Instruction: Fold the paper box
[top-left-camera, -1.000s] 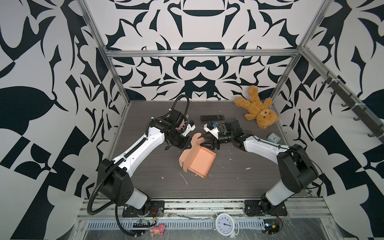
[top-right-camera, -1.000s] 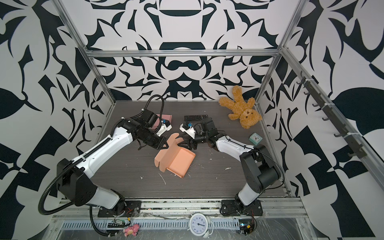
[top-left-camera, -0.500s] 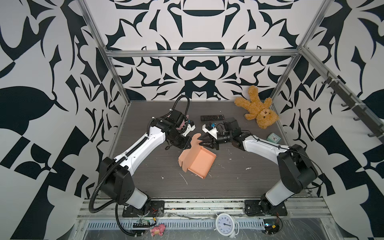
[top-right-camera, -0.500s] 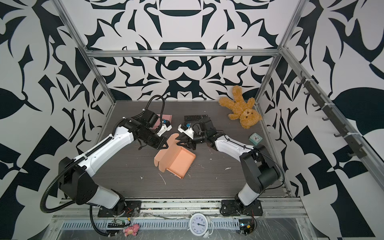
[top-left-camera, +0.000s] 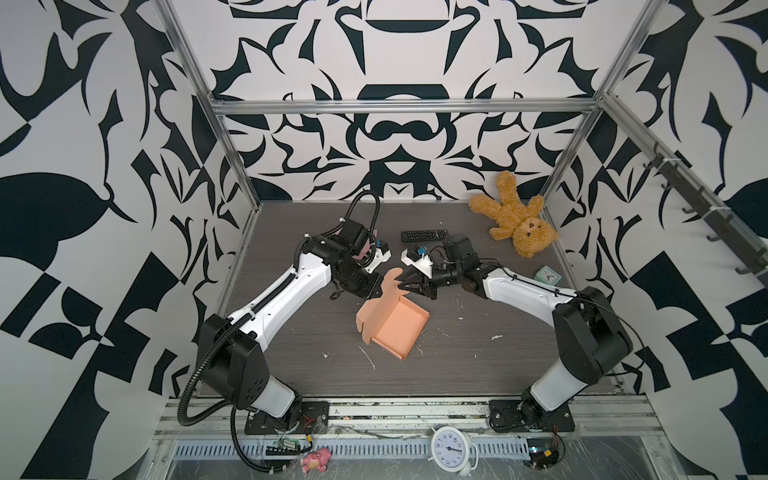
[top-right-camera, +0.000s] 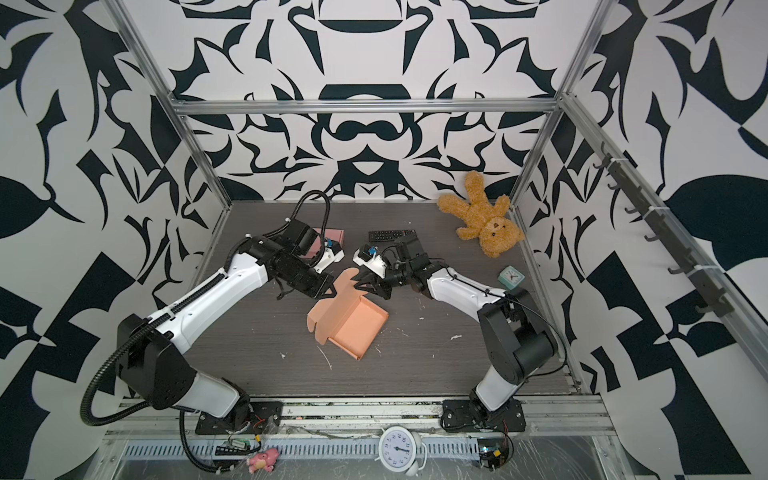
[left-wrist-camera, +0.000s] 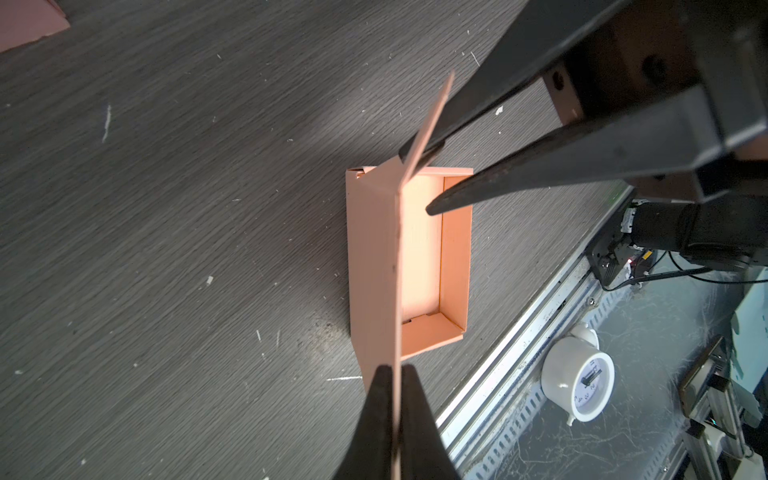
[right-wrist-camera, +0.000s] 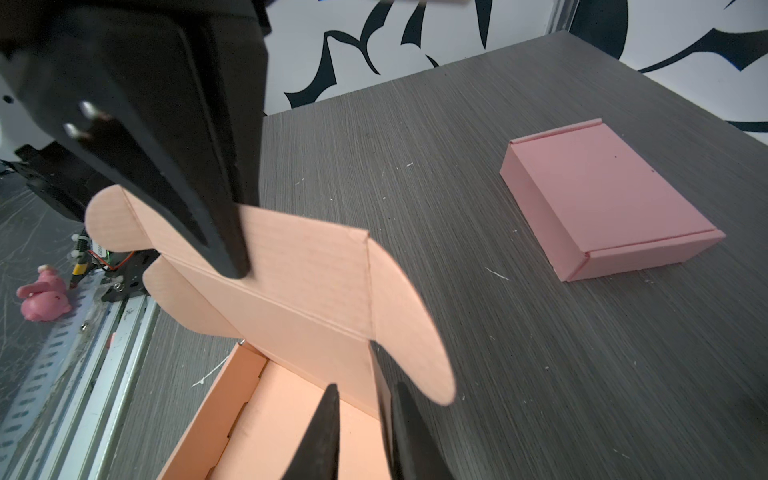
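Two tools working the paper box (top-left-camera: 395, 328), left tool (left-wrist-camera: 397, 369) pinching its raised lid (right-wrist-camera: 299, 286), right tool (right-wrist-camera: 365, 386) straddling the lid edge, jaws slightly apart.

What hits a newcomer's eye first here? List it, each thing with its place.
The orange box sits at mid-table with its lid standing up. The left gripper pinches the lid, and the right gripper straddles its side edge. Next come the brown teddy bear lying in the far right corner and the bold black-and-white walls all around.
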